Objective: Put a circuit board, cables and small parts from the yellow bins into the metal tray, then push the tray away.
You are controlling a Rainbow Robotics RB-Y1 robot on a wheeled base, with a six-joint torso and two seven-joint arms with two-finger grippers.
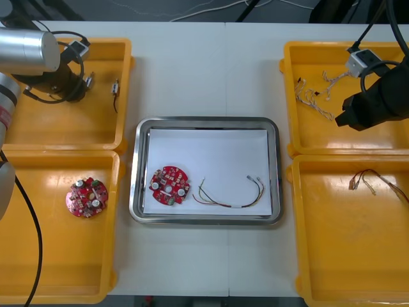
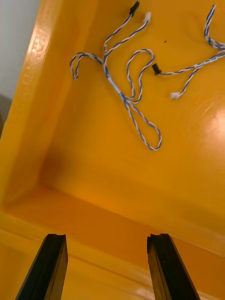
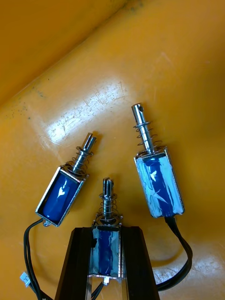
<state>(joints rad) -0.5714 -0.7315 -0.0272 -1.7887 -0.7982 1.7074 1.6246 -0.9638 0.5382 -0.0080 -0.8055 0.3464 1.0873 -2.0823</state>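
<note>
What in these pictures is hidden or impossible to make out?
Front view: the silver left arm covers part of the far left yellow bin.
Left wrist view: the blue-wrapped small metal part clamped in the left gripper is partly hidden by the gripper's fingers.
Right wrist view: beyond the open right gripper, the twisted blue and white cables run off the edge, number unclear.

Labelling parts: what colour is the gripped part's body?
Blue small metal part, clearest in left wrist view.

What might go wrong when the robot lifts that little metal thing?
The left gripper is shut on one small metal part between two others whose black leads run by its fingers, so one might snag and drag along. The right gripper, open near looped blue and white cables, may catch several.
</note>
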